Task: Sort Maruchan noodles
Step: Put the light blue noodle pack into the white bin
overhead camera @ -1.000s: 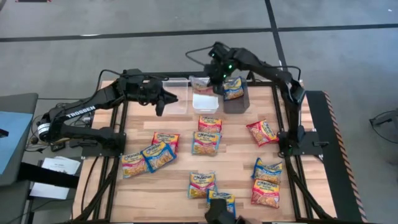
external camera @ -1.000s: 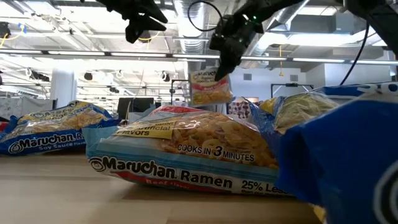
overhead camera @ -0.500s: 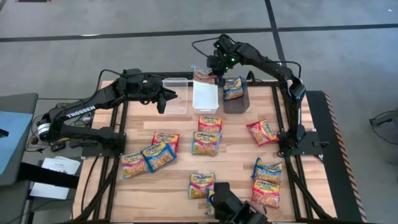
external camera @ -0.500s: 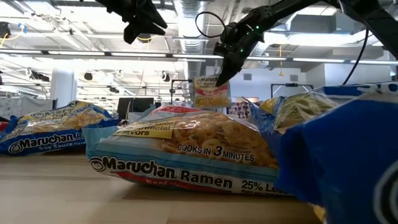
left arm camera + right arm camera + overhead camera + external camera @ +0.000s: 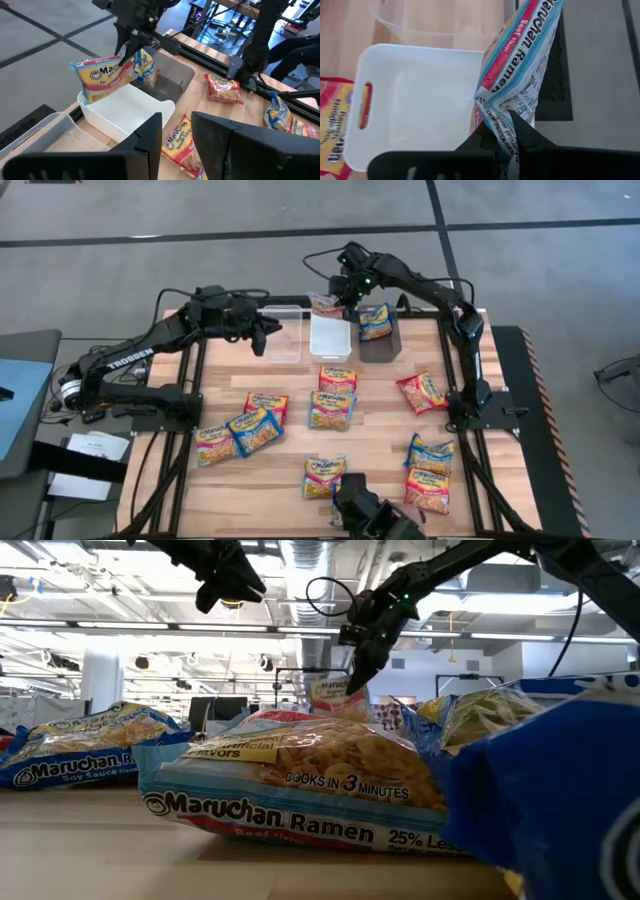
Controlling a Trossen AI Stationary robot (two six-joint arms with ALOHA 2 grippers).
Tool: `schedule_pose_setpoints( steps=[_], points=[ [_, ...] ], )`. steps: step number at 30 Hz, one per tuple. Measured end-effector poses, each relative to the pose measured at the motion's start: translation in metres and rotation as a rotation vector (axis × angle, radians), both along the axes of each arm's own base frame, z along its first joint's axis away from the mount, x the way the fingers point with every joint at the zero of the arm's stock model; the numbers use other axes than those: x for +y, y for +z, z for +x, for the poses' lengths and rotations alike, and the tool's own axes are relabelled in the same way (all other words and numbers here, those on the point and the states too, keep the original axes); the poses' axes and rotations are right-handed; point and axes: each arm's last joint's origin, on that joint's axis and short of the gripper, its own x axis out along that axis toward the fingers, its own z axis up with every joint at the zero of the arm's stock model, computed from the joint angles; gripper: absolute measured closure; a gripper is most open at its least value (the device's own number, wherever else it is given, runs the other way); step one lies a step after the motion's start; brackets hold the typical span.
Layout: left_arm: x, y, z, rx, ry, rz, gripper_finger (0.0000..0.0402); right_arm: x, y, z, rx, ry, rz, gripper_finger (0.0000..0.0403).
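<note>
The right gripper [image 5: 341, 296] is lowering a red-banded beef Maruchan packet [image 5: 325, 304] over the far rim of the white bin [image 5: 330, 338], its fingers clenched on the packet's edge; the packet is hanging lower and closer to that bin than a second ago. I judge release is imminent. The left gripper [image 5: 262, 336], fingers parted, is hovering over the clear bin [image 5: 285, 330] beside the white bin.

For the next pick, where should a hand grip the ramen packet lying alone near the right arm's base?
Probably from straight above, on an edge seam of that packet. It lies flat on the table, apart from its neighbours, so the thin crimped edge suits a pinch.
</note>
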Motion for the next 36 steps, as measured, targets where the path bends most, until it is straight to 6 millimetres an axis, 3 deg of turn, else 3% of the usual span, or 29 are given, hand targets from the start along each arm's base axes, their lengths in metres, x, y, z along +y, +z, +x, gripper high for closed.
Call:
schedule_pose_setpoints(
  steps=[5, 16, 36],
  points=[
    [0.0, 0.0, 0.0, 0.0, 0.001, -0.002, 0.031, -0.002, -0.001, 0.0, -0.004, -0.001, -0.006, 0.0378],
    [0.0, 0.0, 0.0, 0.001, -0.002, -0.001, 0.031, -0.007, -0.028, 0.013, 0.031, -0.076, 0.048, 0.0378],
    [0.0, 0.0, 0.0, 0.002, -0.001, 0.0, 0.031, -0.016, -0.027, 0.008, 0.018, -0.223, 0.051, 0.0368]
  ],
)
